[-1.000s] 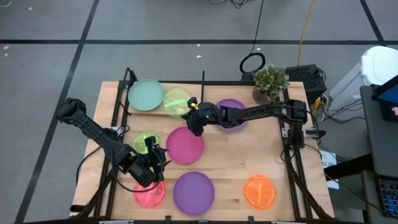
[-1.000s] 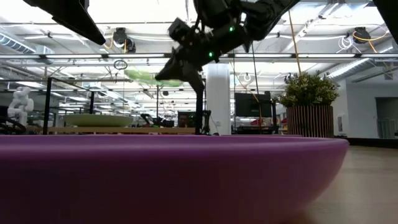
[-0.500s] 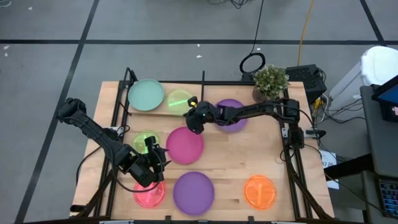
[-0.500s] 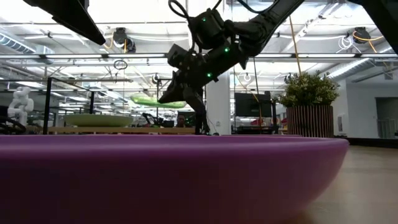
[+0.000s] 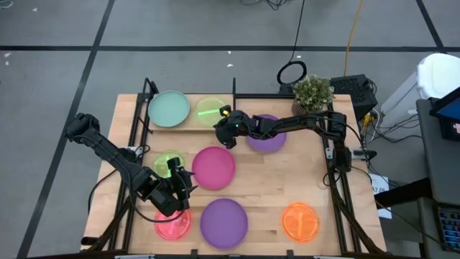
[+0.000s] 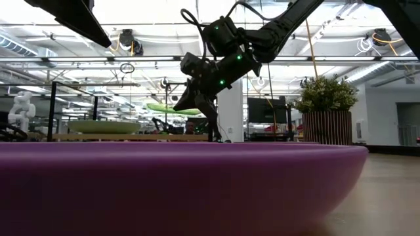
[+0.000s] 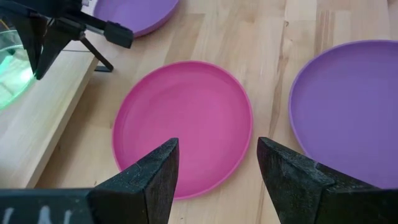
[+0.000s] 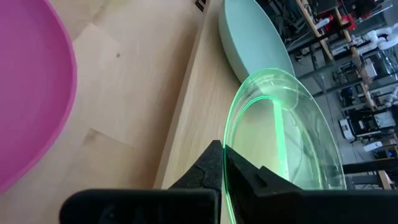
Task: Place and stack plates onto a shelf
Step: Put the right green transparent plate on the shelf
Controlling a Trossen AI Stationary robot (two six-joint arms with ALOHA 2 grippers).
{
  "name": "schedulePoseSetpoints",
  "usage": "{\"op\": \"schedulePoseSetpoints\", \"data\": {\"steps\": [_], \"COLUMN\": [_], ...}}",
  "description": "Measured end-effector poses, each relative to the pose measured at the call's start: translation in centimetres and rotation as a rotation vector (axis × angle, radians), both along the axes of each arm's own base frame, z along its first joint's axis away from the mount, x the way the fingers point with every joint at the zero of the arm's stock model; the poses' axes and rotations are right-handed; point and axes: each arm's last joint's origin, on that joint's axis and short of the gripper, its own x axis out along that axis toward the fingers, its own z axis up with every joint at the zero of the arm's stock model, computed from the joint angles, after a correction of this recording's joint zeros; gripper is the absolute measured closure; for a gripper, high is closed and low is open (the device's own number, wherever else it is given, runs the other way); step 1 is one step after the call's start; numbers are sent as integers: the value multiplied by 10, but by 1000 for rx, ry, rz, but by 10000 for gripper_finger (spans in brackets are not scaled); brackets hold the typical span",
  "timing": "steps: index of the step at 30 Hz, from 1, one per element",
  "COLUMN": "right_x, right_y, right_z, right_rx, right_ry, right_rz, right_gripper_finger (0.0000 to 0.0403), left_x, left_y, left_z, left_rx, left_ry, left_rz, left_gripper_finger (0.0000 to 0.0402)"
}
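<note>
From above, the right gripper (image 5: 223, 128) is pinching the rim of a small translucent neon-green round plate (image 5: 209, 111) over the low light-wood shelf with a black rod frame (image 5: 188, 126), beside a larger mint-green plastic plate (image 5: 169, 108) lying on that shelf. The left gripper (image 5: 180, 181) is hovering with its fingers apart, holding nothing, between a second neon-green plate (image 5: 165, 162) and a translucent pink-red plate (image 5: 172, 226) on the table (image 5: 352, 201).

At table height, the green plate (image 6: 169, 108) is hanging tilted just above the shelf board (image 6: 125, 137).

The left wrist view is looking past spread fingers (image 7: 155, 171) at an opaque magenta plate (image 7: 183, 124) and a purple plate (image 7: 351, 109).

In the right wrist view, the fingers (image 8: 217, 168) are clamping together on the green plate's edge (image 8: 286, 130), with the mint plate (image 8: 252, 34) just beyond.
</note>
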Motion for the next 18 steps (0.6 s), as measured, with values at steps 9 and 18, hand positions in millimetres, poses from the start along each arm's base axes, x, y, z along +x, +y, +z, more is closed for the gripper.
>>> {"op": "schedulePoseSetpoints", "data": {"steps": [9,18], "right_x": [6,8], "right_y": [17,15], "right_z": [4,5], "right_rx": [37,63], "right_ry": [-65,-125], "right_rz": [6,-34], "right_gripper_finger": [403,403], "left_x": [0,0], "left_y": [0,1], "left_z": [0,0], "left_rx": [4,26], "left_ry": [1,-7], "left_rz": [-2,0], "left_gripper_finger": [179,179]}}
